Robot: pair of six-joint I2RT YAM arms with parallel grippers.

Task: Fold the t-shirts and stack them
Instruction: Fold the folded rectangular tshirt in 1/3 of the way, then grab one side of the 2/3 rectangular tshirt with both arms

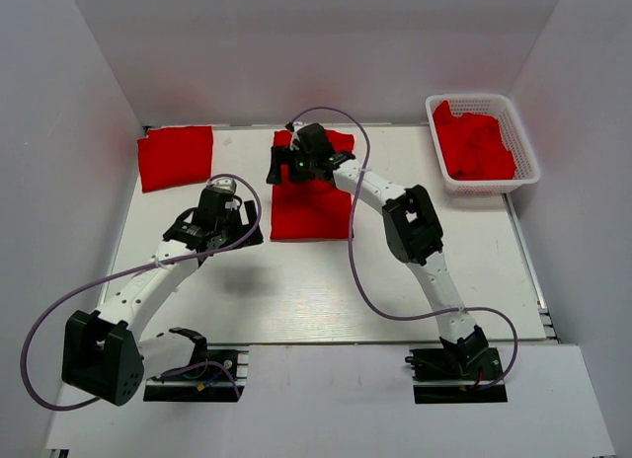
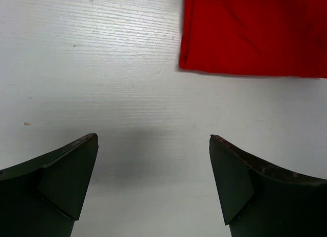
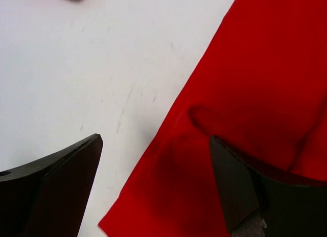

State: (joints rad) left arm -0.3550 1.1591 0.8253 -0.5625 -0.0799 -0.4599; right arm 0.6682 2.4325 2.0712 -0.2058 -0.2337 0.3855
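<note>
A red t-shirt [image 1: 314, 209] lies partly folded at the middle of the table. My right gripper [image 1: 286, 166] is open over its far left edge. In the right wrist view [image 3: 156, 145] the right finger hangs over the cloth [image 3: 255, 84] and the left finger over bare table. A folded red t-shirt [image 1: 176, 157] lies at the far left. My left gripper [image 1: 219, 195] is open and empty between the two shirts. In the left wrist view [image 2: 153, 140] it is above bare table, with a flat red t-shirt corner [image 2: 255, 32] ahead to the right.
A white lattice basket [image 1: 526, 142] at the far right holds several crumpled red t-shirts [image 1: 476, 147]. White walls close in the back and both sides. Purple cables loop over the table from both arms.
</note>
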